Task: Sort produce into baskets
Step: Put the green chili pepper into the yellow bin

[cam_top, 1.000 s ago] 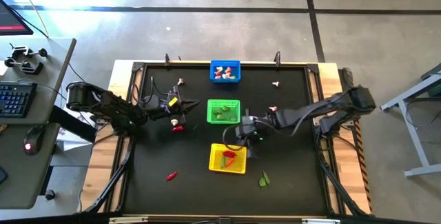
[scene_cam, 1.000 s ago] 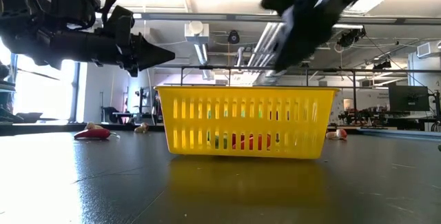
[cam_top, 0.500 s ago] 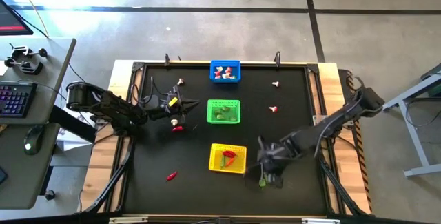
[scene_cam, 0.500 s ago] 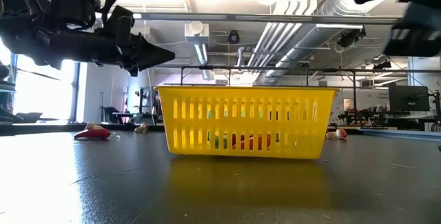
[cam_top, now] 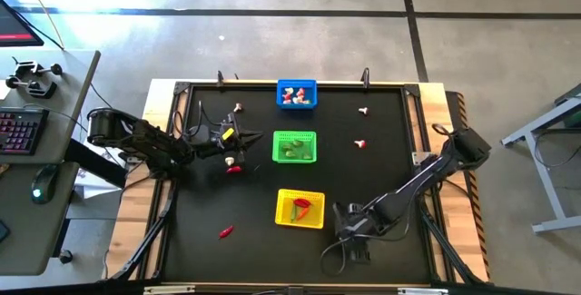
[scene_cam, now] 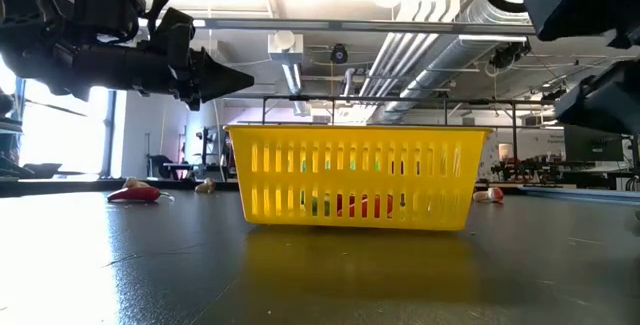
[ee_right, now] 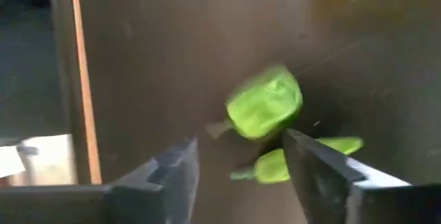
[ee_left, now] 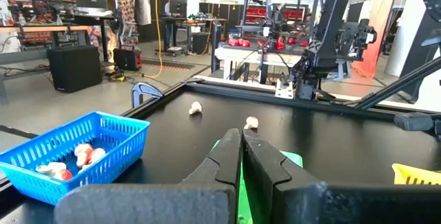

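Observation:
My right gripper [ee_right: 240, 141] stands open, pointing down near the table's front edge, right of the yellow basket [cam_top: 300, 208]. Two small green leafy bits [ee_right: 265, 103] lie on the black table just past and between its fingertips; in the high view the gripper [cam_top: 349, 237] hides them. My left gripper [cam_top: 257, 135] hovers shut, with nothing in it, left of the green basket [cam_top: 294, 146]. The blue basket [cam_top: 297, 93] sits at the far edge with white-and-red pieces inside. The yellow basket holds a red chilli and something green.
A red chilli [cam_top: 225, 231] lies near the front left, and a red piece [cam_top: 233, 168] lies below my left gripper. Mushroom bits lie at the far left [cam_top: 239, 107] and at the right [cam_top: 363, 111], [cam_top: 359, 143]. The table's raised frame [cam_top: 413, 195] borders the mat.
My right gripper has left its place above the yellow basket, swung toward the table's near edge and a little right, and come down over the green leafy bits. My left arm has kept still.

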`<state>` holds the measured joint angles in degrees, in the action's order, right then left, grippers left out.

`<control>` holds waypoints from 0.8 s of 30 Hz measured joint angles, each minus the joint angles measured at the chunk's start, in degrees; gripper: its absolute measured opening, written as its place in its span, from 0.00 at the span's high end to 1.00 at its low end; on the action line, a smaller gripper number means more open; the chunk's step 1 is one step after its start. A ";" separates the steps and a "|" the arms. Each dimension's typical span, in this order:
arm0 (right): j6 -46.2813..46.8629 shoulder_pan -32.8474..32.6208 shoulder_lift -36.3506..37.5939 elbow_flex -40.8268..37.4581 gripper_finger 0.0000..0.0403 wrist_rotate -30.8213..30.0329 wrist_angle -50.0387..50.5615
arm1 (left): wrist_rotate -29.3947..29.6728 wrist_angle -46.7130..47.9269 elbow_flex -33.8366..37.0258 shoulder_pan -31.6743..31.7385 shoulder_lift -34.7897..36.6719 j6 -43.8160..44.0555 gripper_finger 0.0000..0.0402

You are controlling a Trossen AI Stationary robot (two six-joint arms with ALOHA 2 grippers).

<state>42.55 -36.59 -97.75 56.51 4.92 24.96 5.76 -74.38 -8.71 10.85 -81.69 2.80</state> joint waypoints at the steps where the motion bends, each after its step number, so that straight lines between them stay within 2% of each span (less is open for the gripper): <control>1: -1.30 -0.20 -0.23 0.00 0.48 -1.14 0.01 | 0.00 0.01 0.00 0.00 0.00 -0.02 1.00; 6: -5.48 -0.60 -0.44 0.00 0.41 -5.48 0.02 | 0.00 -0.01 0.00 0.00 0.00 -0.04 1.00; 15: -1.39 -0.60 -0.46 0.00 0.44 -6.87 5.36 | 0.00 0.01 0.00 0.00 0.00 -0.02 1.00; 18: -1.33 -0.60 -0.46 0.00 0.45 -9.03 6.98 | 0.00 0.01 0.00 0.00 0.00 -0.35 1.00; 24: -5.30 -0.71 -0.46 0.00 0.45 -9.44 7.49 | 0.00 0.01 0.00 0.00 0.00 -0.06 1.00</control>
<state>37.25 -37.30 -98.21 56.51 -4.53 32.45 5.76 -74.37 -8.71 10.85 -81.69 2.74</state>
